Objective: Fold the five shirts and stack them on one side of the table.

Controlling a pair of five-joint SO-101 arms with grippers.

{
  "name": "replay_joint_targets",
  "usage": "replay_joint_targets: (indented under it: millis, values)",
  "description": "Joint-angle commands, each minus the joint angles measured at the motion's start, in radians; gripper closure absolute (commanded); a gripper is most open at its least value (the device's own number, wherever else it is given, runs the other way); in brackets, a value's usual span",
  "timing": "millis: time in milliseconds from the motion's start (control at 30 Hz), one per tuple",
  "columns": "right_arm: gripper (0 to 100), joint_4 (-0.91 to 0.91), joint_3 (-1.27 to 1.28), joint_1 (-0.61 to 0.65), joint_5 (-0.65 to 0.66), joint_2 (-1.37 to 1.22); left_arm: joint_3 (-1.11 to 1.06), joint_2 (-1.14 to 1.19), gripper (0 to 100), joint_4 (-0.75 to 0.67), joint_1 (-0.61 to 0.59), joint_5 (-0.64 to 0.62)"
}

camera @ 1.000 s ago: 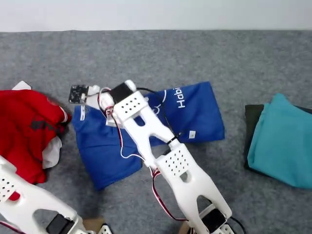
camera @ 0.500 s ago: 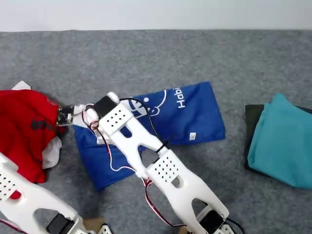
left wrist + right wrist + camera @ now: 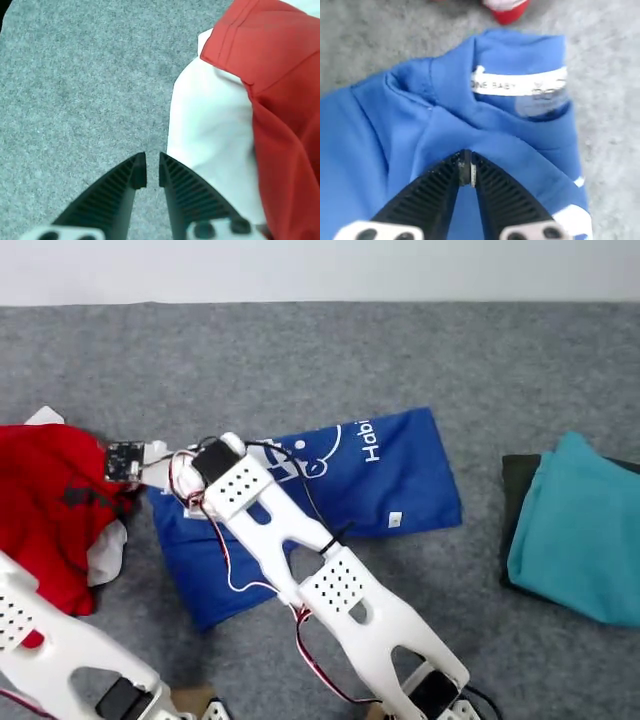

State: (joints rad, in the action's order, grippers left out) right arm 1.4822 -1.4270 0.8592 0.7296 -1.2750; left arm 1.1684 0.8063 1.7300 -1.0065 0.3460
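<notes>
— Five shirts on the table (image 3: 300, 350); where does each one lie?

— At the left edge, the red shirt (image 3: 50, 510) lies crumpled on top of the white shirt (image 3: 108, 550), which peeks out along its side. The blue shirt (image 3: 400, 470) lies in the middle, partly folded, with its collar end towards the red one. At the right edge, the teal shirt (image 3: 580, 540) rests folded on the dark shirt (image 3: 518, 490).

— And the right arm (image 3: 300, 540)?

— It stretches from the near edge across the blue shirt to that collar end. The right gripper (image 3: 466, 167) hangs over the blue cloth just short of the collar label, its jaws drawn together at the tips. Whether any cloth is pinched between them, I cannot tell.

— The left one?

— The left arm (image 3: 60, 650) sits at the near left corner. The left gripper (image 3: 152, 172) hovers over bare grey table just beside the hem of the white shirt, its jaws all but closed, with a thin sliver of gap and nothing held.
</notes>
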Motion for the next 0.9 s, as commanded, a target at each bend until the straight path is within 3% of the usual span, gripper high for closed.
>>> replay_joint_targets:
  millis: [0, 233, 567, 867]
  values:
    - [98.8, 0.048, -0.055, 0.056, -0.015, 0.024, 0.002, -0.075, 95, 0.021, 0.005, 0.003]
    - [98.8, 0.226, -0.137, 0.104, -0.015, 0.091, 0.002, -0.075, 95, 0.021, 0.005, 0.003]
    - [98.8, 0.317, -0.222, -0.11, -0.02, 0.108, 0.002, -0.075, 95, 0.021, 0.006, 0.003]
    - [98.8, 0.32, -0.155, -0.18, -0.029, 0.148, 0.008, -0.075, 95, 0.02, 0.003, 0.009]
